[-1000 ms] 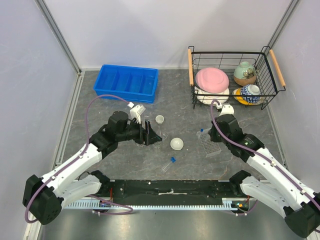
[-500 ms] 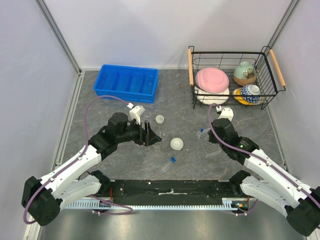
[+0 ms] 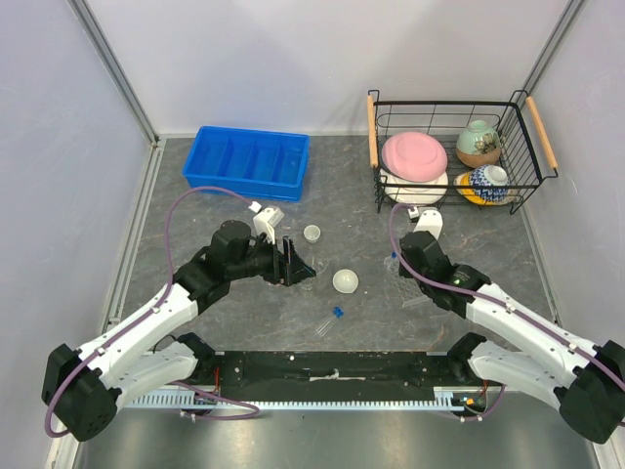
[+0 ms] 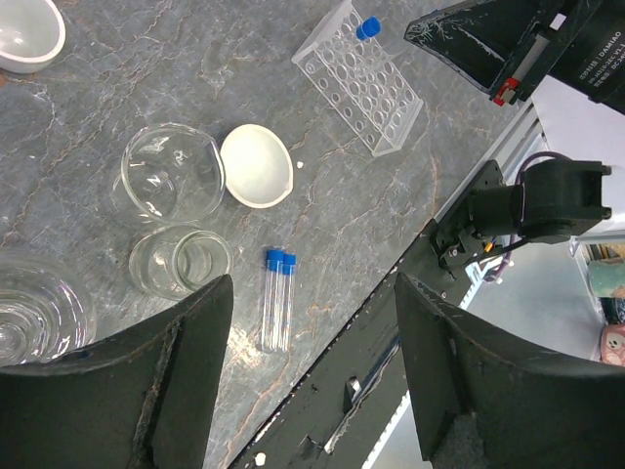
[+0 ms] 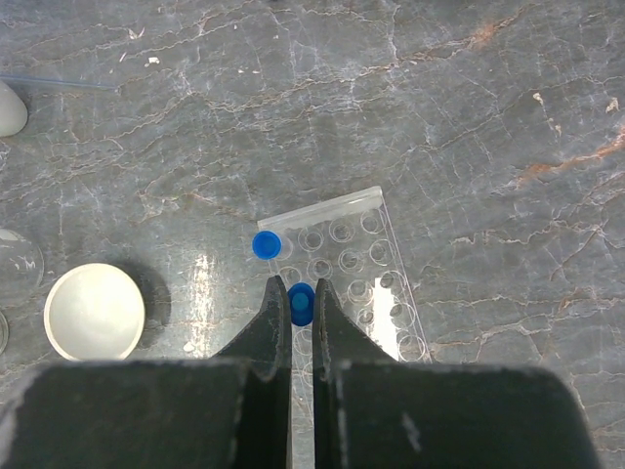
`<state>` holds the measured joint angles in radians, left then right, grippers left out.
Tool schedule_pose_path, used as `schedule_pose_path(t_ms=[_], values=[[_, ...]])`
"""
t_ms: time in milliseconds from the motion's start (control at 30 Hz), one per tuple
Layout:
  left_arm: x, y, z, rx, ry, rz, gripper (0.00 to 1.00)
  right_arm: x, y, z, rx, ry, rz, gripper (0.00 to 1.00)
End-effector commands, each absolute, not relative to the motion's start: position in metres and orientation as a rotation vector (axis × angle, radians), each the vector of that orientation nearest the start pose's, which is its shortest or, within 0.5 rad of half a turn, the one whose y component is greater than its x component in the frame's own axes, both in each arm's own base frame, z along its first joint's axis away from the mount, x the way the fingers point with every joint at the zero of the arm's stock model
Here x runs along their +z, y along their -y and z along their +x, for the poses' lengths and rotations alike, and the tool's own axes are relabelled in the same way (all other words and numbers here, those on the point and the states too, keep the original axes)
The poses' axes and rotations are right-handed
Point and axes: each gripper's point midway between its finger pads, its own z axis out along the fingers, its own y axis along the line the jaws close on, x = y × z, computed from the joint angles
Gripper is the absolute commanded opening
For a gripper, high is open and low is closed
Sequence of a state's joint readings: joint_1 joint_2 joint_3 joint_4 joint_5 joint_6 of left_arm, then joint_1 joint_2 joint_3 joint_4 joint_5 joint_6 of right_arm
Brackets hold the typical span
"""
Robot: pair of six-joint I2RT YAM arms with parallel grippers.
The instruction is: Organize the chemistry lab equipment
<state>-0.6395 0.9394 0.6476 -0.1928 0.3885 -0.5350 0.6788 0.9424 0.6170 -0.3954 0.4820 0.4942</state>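
Count from the views:
- glass vessels: 3, can't split beaker from flask from above
- white round dishes: 2
- blue-capped tubes: 4, two lying loose, two at the rack
- tube rack: 1
- blue divided bin: 1
- wire basket: 1
- In the basket: patterned bowls: 2; pink plate: 1; white plate under it: 1
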Motion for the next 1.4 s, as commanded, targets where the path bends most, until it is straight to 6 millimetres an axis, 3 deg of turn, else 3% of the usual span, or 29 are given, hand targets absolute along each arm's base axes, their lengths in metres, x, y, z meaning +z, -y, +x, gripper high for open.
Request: schedule_pose_path(t_ms=[0, 1367], values=[[0.181, 0.247, 0.193, -1.064, -2.139, 0.394, 0.73, 0.128, -0.123, 0.259, 0.081, -2.145, 0.058, 0.0], [0.183, 0.245, 0.186, -1.017, -2.123, 0.415, 0.72, 0.106, -0.135, 0.257, -0.075, -2.142, 0.032, 0.0]])
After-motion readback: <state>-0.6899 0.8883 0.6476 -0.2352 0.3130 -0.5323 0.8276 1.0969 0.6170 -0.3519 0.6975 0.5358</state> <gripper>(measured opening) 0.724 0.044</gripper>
